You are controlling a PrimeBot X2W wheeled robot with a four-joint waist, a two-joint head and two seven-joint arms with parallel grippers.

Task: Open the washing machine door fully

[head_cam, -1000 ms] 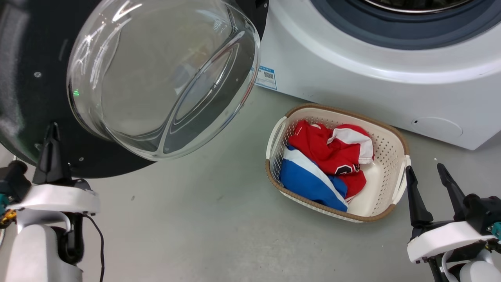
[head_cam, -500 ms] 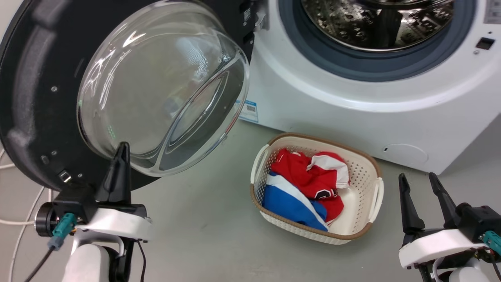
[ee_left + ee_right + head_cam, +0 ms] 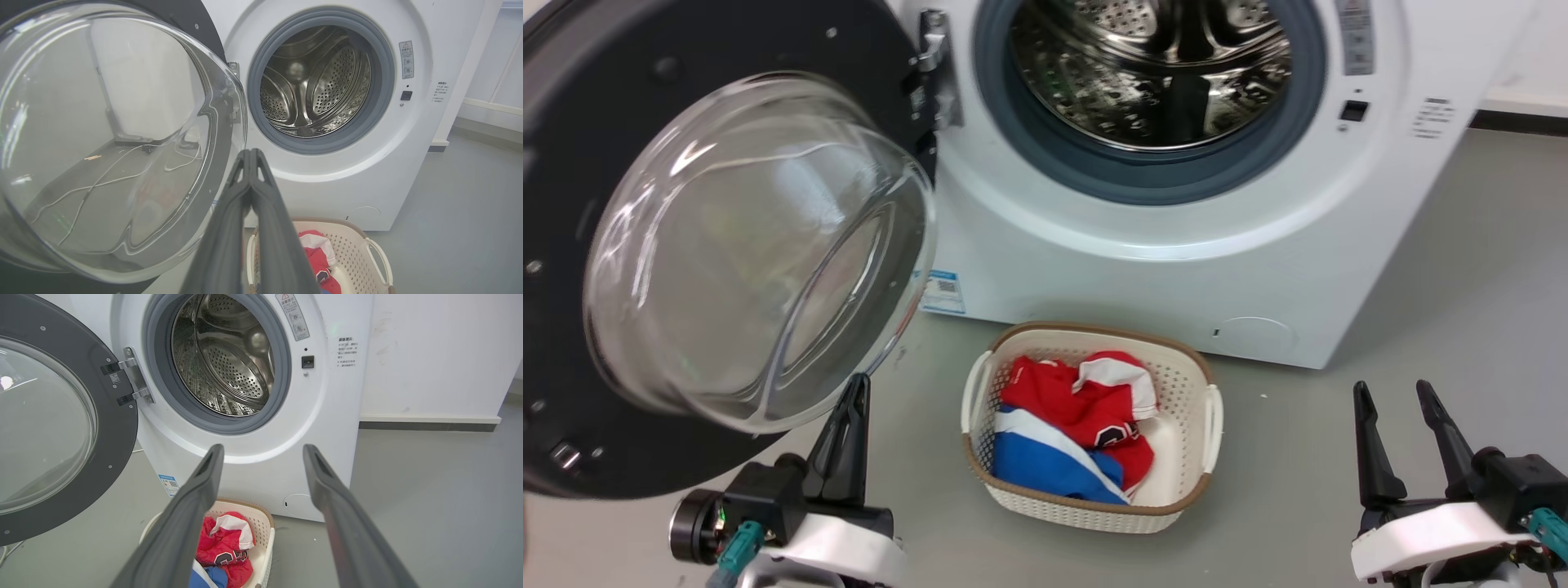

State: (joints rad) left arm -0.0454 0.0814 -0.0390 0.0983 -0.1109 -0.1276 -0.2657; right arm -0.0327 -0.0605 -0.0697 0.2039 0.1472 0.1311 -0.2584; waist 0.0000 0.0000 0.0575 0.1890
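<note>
The large round glossy black washing machine door [image 3: 727, 245] stood open to the left of the big white front-loading washing machine [image 3: 1143, 278]. It hung upright from a metal hinge [image 3: 135, 381] at the left edge of the opening. Its inner face was turned out to the room, and the bulging clear glass bowl [image 3: 114, 143] pointed away from the cabinet towards the robot. The perforated steel drum [image 3: 1152, 73] shone inside a smooth grey rubber gasket [image 3: 1143, 175].

The left end effector [image 3: 858, 388] had its two dark fingers pressed together on nothing, the tip close by the bowl's lower edge. I could not tell whether it touched. The right end effector [image 3: 1392, 388] was spread wide and empty, well apart from the door.

On the grey floor [image 3: 1421, 343] before the machine sat a cream perforated basket [image 3: 1086, 331] with crumpled red, white and blue cloth [image 3: 1078, 408] in it.
</note>
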